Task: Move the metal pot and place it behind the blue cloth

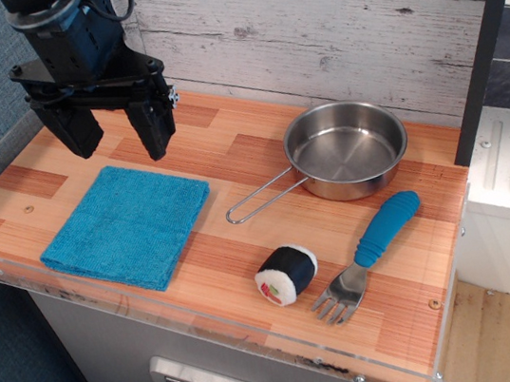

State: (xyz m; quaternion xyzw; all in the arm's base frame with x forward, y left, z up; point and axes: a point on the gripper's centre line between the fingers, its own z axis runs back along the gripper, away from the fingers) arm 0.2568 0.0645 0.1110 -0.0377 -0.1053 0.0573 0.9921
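Observation:
The metal pot (pixel 347 150) is a shallow shiny pan standing upright at the back right of the wooden counter, its thin wire-loop handle (pixel 261 200) pointing toward the front left. The blue cloth (pixel 128 225) lies folded flat at the front left. My gripper (pixel 121 140) hangs above the back edge of the cloth, far left of the pot. Its two black fingers (pixel 151 122) are spread apart with nothing between them.
A sushi-roll toy (pixel 287 274) lies near the front edge, right of the cloth. A blue-handled metal fork (pixel 368 253) lies at the front right. A white plank wall (pixel 325 17) runs along the back. A clear acrylic lip (pixel 210 337) edges the counter front.

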